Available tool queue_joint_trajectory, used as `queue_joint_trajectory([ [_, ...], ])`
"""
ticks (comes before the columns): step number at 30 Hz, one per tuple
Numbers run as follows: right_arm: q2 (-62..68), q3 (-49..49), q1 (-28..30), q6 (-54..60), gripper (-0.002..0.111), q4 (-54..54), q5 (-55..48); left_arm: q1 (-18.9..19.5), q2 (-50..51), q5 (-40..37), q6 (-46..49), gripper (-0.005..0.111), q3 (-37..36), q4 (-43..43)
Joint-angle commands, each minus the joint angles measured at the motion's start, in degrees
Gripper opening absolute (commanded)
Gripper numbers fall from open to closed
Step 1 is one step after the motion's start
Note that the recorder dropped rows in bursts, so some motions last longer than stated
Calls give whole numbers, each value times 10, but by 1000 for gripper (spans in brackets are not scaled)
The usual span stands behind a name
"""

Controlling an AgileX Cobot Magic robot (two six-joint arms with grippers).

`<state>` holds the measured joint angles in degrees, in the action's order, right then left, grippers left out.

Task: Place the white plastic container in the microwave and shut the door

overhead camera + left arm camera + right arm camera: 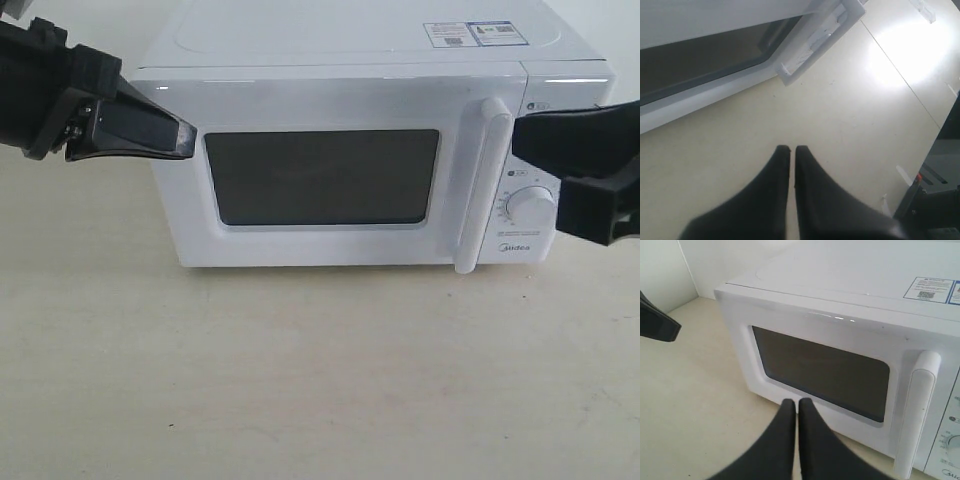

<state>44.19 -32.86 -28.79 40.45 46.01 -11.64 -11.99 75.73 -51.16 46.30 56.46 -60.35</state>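
The white microwave point(360, 45) stands on the table with its door point(320, 100) closed flush. The dark window and the vertical bar handle point(480, 185) face me. The white plastic container is in none of the views. My left gripper point(185, 135) hovers at the door's upper left corner, its fingers shut with nothing between them. My right gripper point(518, 140) hangs in front of the control panel, just right of the handle, also shut and empty. The left wrist view has the left gripper point(790, 148) above bare table beside the door point(700, 65). The right gripper point(795, 402) points at the door point(825, 372).
One round knob point(528, 205) shows below the right gripper; the upper one is hidden behind it. The beige table point(300, 370) stretches in front of the microwave. Dark equipment point(935, 200) stands past the table's edge in the left wrist view.
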Motion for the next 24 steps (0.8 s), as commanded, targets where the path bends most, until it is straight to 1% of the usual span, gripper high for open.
queue_joint_trajectory([
  [1,-4,2,2,3,0,0,8,-2,-1,4,4,4,3,-3],
  [5,-40,2,11,31,0,-16,30,-2,-1,4,4,4,3,-3],
  [11,-128,2,101,46,0,-22,13,-2,-1,4,4,4,3,-3],
  [13,-152,2,129,46,0,-43,-15,-2,-1,4,4,4,3,-3],
  [16,-177,2,157,46,0,-77,-73,-2,-1,4,4,4,3,-3],
  [21,-210,3,162,27,0,-79,-143,-2,-1,6,4,4,3,-3],
  [22,-218,8,162,15,0,-79,-146,-2,-1,6,4,4,3,-3],
  [24,-247,46,162,-18,0,-77,-119,-2,-1,6,4,4,3,-3],
])
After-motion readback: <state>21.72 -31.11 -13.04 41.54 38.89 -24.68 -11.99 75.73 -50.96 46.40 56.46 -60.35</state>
